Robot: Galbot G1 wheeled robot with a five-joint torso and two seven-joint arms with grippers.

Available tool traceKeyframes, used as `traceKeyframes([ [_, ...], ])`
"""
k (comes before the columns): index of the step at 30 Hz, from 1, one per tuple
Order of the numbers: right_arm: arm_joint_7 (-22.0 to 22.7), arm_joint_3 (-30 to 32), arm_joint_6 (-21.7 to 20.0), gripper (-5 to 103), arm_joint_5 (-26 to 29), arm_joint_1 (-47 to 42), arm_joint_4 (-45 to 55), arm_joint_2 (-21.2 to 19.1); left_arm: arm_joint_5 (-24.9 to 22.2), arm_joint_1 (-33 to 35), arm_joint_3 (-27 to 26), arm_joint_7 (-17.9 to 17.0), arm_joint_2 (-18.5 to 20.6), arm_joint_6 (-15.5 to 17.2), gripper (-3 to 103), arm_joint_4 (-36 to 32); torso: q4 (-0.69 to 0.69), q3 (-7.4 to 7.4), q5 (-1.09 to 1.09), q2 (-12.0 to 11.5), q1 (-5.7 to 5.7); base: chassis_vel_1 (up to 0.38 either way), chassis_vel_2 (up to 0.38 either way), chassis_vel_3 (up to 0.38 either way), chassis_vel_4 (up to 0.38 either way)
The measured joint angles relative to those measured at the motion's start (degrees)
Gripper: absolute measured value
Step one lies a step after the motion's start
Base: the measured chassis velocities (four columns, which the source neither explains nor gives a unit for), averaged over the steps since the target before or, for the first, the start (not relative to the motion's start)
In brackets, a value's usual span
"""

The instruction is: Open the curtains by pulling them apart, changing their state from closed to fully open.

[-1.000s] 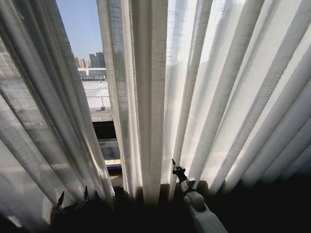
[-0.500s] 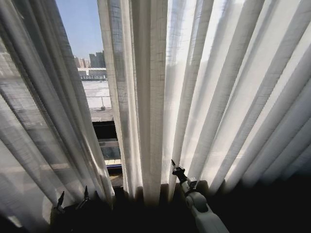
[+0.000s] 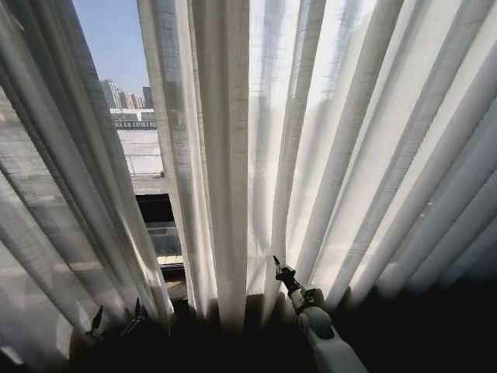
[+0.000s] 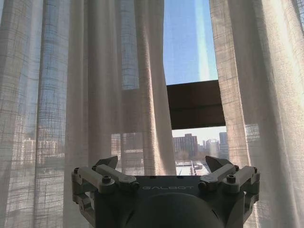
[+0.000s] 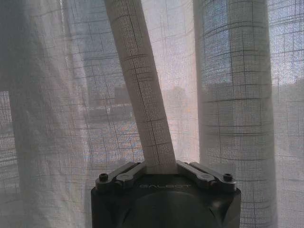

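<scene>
the right gripper (image 5: 160, 167) pinches a pleat of the right curtain panel (image 3: 349, 155), seemingly firmly, so drag it sideways steadily, widening the gap; the left gripper (image 4: 166, 173) waits, spread wide, facing the left curtain panel (image 3: 54, 194).

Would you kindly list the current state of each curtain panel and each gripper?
Left sheer white pleated curtain panel: pulled aside, gap beside it.
Right sheer white pleated curtain panel: drawn, one pleat gripped.
Left gripper: open, empty.
Right gripper: shut on a pleat.
</scene>
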Motion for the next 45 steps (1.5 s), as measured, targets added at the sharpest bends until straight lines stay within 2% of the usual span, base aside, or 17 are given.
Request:
traceKeyframes([
  [45, -2.87, 0.28, 0.1, 0, 0.68, 0.83, -0.82, -0.03, 0.0, 0.0, 0.0, 0.0, -0.01, 0.0, 100, 0.0, 0.01, 0.0, 0.0, 0.0, -0.01, -0.344, -0.339, 0.346, 0.346],
])
